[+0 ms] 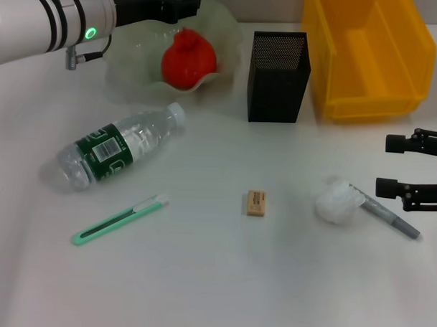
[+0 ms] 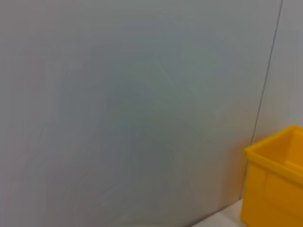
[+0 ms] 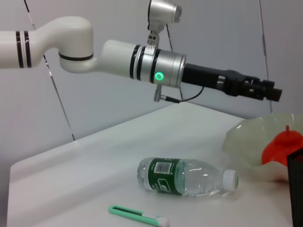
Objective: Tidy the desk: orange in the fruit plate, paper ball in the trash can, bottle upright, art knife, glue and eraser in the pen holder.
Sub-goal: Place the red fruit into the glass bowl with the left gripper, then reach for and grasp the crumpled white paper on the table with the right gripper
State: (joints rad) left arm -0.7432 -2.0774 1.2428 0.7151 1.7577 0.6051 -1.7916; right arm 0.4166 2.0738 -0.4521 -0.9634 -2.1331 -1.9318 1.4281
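Observation:
The orange (image 1: 188,58) (image 3: 283,144) lies in the translucent fruit plate (image 1: 128,71) (image 3: 246,142) at the back left. My left gripper (image 1: 185,1) (image 3: 270,91) hangs just above and behind the plate, holding nothing that I can see. The bottle (image 1: 122,147) (image 3: 184,176) lies on its side at the left. In front of it is the green art knife (image 1: 119,219) (image 3: 137,215). The eraser (image 1: 256,203) sits mid-table. The paper ball (image 1: 339,201) touches the grey glue stick (image 1: 385,212). My right gripper (image 1: 391,166) stands open just right of them.
The black mesh pen holder (image 1: 277,76) (image 3: 296,189) stands at the back centre. The yellow bin (image 1: 369,54) (image 2: 277,184) that serves as trash can is to its right. A plain wall fills the left wrist view.

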